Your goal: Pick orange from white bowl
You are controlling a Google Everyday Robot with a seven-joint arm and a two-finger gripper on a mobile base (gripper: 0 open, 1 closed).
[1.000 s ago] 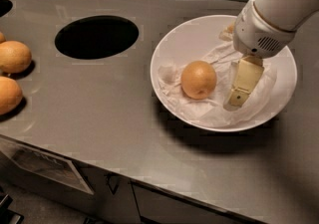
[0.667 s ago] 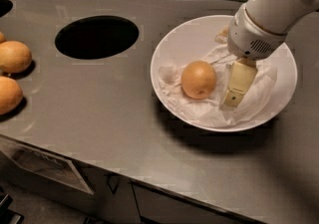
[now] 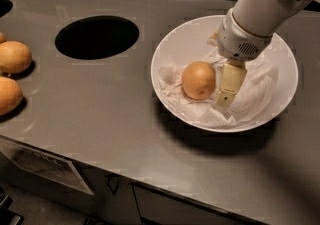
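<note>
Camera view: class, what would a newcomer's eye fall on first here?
The orange sits on crumpled paper in the white bowl, right of centre. The gripper hangs inside the bowl, close beside the orange. A dark round hole opens in the counter to the left.

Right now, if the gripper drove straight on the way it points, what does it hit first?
Likely the crumpled paper lining the white bowl. The gripper points down into the bowl close beside the orange, not at it. Depth is unclear, so it could graze the orange's side.
</note>
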